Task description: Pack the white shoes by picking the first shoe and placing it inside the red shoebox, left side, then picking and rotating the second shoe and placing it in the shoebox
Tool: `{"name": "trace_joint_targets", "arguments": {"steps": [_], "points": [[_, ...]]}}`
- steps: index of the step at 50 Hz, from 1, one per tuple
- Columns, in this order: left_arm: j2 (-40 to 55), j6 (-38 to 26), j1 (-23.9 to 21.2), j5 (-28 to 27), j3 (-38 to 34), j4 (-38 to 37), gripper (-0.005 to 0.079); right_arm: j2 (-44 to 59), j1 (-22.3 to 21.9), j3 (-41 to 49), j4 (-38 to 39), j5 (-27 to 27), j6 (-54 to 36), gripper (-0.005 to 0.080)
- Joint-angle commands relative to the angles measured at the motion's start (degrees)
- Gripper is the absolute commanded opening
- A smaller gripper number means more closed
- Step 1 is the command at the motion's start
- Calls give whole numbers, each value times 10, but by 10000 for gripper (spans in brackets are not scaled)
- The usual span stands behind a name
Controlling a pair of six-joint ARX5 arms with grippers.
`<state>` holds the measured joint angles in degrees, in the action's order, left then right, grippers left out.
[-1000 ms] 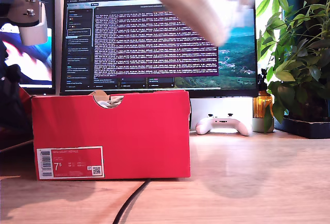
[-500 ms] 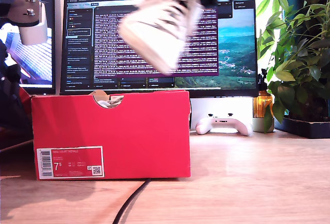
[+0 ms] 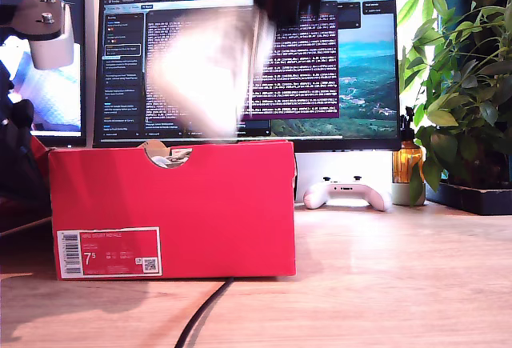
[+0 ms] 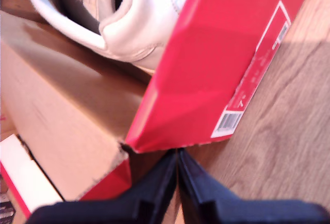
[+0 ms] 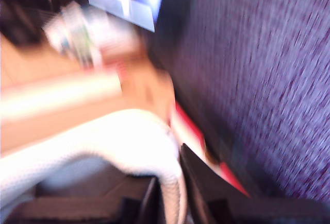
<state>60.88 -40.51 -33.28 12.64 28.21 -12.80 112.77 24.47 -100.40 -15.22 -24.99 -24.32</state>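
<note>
The red shoebox stands on the desk at the exterior view's left, label facing the camera. One white shoe lies inside it, and a bit of it shows through the notch. The other white shoe hangs blurred just above the box. My second gripper is shut on its collar. My first gripper is shut on nothing, its fingers pressed together just off a corner of the red shoebox.
A wide monitor stands behind the box. At the exterior view's right sit a white game controller, an amber bottle and a leafy plant. A black cable runs forward from the box. An arm's pale part hangs at the exterior view's upper left.
The held shoe has swung from the exterior view's upper right leftward and down, turning as it went, to just above the box. The box has not moved.
</note>
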Motion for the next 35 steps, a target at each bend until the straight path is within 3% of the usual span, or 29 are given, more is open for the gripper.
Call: {"name": "trace_joint_targets", "arguments": {"steps": [1, 21, 35], "points": [[2, 2, -3, -7, 4, 4, -18, -11, 0, -10, 6, -2, -8, -9], [2, 2, -3, -37, 4, 4, -18, 16, -7, -10, 1, 33, -73, -9], [2, 2, -3, -46, 4, 4, -18, 16, -17, -10, 17, 46, -64, -9]]}}
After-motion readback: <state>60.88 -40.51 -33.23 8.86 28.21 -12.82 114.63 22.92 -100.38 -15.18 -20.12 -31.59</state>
